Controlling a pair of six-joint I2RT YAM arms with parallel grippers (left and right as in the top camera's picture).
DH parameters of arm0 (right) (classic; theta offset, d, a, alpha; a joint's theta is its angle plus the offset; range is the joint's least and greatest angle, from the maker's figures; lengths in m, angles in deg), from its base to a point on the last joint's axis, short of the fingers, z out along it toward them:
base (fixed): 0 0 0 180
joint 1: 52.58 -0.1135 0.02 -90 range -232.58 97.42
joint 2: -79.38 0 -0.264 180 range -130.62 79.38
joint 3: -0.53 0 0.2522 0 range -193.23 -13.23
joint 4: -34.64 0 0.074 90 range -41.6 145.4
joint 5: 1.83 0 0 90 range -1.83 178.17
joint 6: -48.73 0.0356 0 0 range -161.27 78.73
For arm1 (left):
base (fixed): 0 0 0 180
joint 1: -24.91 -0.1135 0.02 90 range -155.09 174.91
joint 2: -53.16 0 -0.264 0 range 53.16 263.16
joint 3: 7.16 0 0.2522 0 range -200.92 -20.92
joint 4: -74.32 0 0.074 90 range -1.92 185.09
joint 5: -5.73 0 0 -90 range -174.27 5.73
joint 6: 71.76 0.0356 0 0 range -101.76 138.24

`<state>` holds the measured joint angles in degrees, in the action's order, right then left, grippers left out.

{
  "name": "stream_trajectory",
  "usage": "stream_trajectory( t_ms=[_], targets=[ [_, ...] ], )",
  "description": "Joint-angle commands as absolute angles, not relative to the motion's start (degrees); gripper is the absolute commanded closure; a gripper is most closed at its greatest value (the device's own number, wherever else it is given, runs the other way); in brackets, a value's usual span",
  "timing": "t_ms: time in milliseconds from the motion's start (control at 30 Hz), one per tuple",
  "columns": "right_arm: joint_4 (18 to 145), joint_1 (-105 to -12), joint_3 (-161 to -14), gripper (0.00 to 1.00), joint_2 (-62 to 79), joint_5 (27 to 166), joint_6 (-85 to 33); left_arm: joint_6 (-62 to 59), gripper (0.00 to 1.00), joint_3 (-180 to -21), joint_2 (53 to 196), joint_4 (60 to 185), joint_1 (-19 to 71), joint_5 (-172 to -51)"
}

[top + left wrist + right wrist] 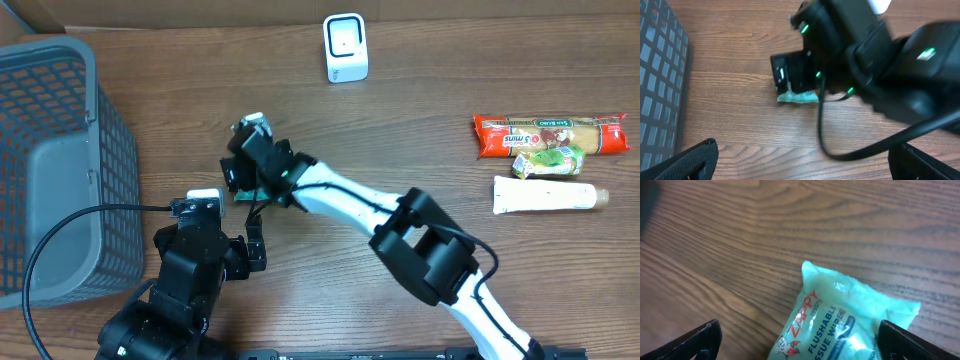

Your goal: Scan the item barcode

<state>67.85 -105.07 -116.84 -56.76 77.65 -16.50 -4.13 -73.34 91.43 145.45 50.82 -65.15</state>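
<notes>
A pale green pack of flushable wipes [840, 325] lies flat on the wooden table, its printed side up; no barcode shows. My right gripper [800, 332] hangs open over it, with the pack low between its two black fingers and nearer the right one. Overhead, the right gripper [243, 172] reaches to the table's left middle and covers the pack except for a green edge [243, 196]. The left wrist view shows that pack [798, 97] under the right gripper. My left gripper [802, 152] is open and empty, just short of it. The white scanner [345, 47] stands at the back.
A grey mesh basket [50, 150] fills the left side. At the right lie a red packet [550, 135], a small green packet [547, 160] and a white tube [548, 195]. A black cable [850, 150] hangs across the left wrist view.
</notes>
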Motion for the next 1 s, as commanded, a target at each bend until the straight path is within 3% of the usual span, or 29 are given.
stream_trajectory(
  t_ms=[0, 233, 400, 667, 767, 967],
  targets=[
    [67.82, -105.79, -118.28, 0.0, -59.12, 68.25, -16.12, -4.94, 0.01, -73.04, 91.29, 145.23, 51.2, -64.39],
    [70.62, -105.44, -118.28, 0.0, -60.8, 68.23, -15.45, -4.94, 0.0, -73.04, 91.29, 145.23, 51.2, -64.39],
    [76.35, -105.44, -118.33, 0.18, -60.67, 70.96, -15.45, -4.94, 0.0, -73.04, 91.29, 145.23, 51.2, -64.39],
    [88.15, -102.06, -120.93, 0.2, -56.41, 77.78, -15.47, -4.94, 0.0, -73.04, 91.29, 145.23, 51.2, -64.39],
    [94.12, -98.89, -122.28, 0.14, -54.81, 80.92, -16.02, -4.94, 0.0, -73.04, 91.29, 145.25, 51.2, -64.39],
    [104.13, -91.35, -122.83, 0.14, -53.9, 82.5, -34.48, -4.94, 0.0, -73.04, 91.29, 145.23, 51.2, -64.39]
  ],
)
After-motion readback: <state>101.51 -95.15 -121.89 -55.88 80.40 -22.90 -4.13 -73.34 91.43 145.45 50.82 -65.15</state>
